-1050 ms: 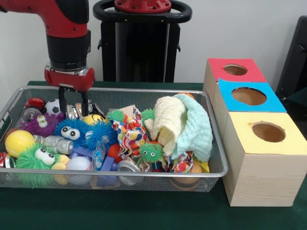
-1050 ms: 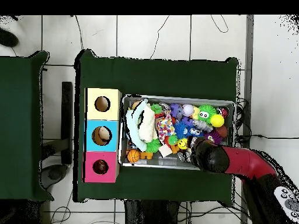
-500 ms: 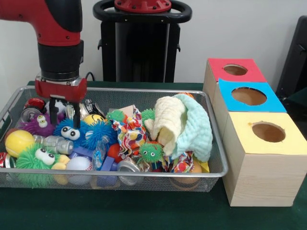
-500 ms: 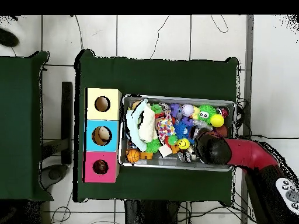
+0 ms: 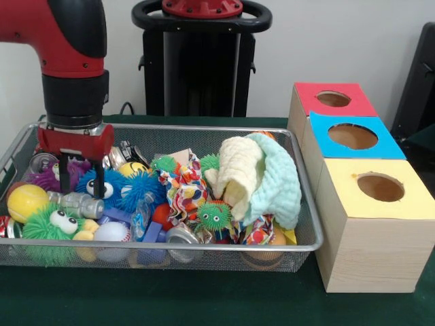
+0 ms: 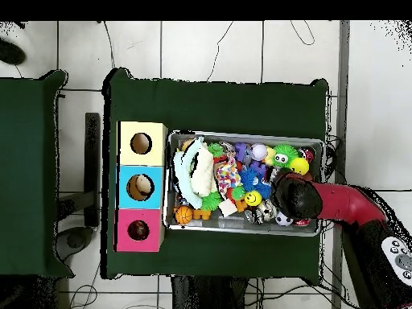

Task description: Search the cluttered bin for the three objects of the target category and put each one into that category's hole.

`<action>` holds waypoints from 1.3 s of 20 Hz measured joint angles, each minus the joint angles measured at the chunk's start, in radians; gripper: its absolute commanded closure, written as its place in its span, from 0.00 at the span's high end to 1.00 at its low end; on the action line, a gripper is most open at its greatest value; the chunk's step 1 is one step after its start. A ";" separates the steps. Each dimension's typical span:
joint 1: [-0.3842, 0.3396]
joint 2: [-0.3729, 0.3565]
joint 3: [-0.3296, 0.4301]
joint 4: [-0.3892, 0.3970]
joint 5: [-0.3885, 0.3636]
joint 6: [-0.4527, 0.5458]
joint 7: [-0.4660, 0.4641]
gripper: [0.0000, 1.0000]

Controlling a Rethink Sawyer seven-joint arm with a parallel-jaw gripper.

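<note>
Now, gripper (image 5: 81, 185): fingers apart, empty, tips down at the blue fuzzy toy (image 5: 109, 187).
Bin (image 5: 307, 224): full of clutter.
Boxes (image 5: 370, 224): beside bin.

Wire bin (image 5: 309, 238) packed edge to edge with toys, bulky towel (image 5: 262, 176) heaped at its box-side end, hole boxes (image 5: 370, 224) unobstructed above

Robotics laboratory: red and black arm (image 5: 71, 61) over a green-covered table (image 6: 217, 100), wire bin (image 5: 204, 252) of toys, three wooden boxes (image 5: 370, 234) with colour-coded holes, cables across tiled floor (image 6: 209, 48).
</note>
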 measured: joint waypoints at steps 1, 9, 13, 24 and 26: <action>-0.002 0.005 0.004 -0.005 -0.003 0.000 0.000 1.00; -0.031 0.055 0.045 -0.048 -0.027 -0.001 0.000 1.00; -0.045 0.092 0.059 -0.072 -0.045 -0.009 0.000 1.00; -0.045 0.144 0.067 -0.123 -0.099 -0.042 0.000 1.00; -0.043 0.147 0.067 -0.131 -0.107 -0.046 0.000 1.00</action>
